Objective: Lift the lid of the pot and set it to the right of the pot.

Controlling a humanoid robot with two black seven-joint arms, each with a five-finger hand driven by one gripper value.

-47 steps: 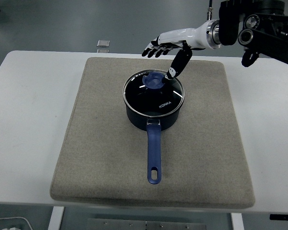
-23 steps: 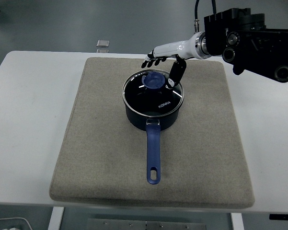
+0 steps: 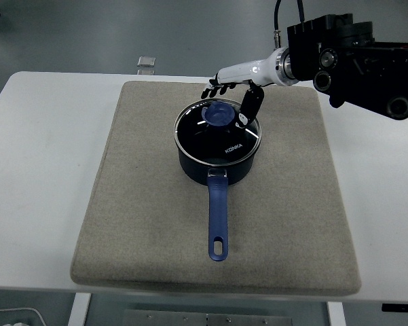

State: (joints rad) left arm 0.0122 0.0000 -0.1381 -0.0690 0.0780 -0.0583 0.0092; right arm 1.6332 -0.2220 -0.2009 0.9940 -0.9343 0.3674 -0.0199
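Nearest us, below the right hand [image 3: 239, 89], the pot [image 3: 216, 163] sits on the grey mat [image 3: 285, 224], handle toward us. Its glass lid [image 3: 217, 136] remains seated, just under the hand. We judge the lid rigid, smooth, breakable and moderately heavy; we grip the blue knob [image 3: 218, 114], not the slick glass. The hand holds nothing: fingers extended behind the knob, thumb hanging beside it. Compared with half a second ago, the hand is almost unchanged, lid untouched.
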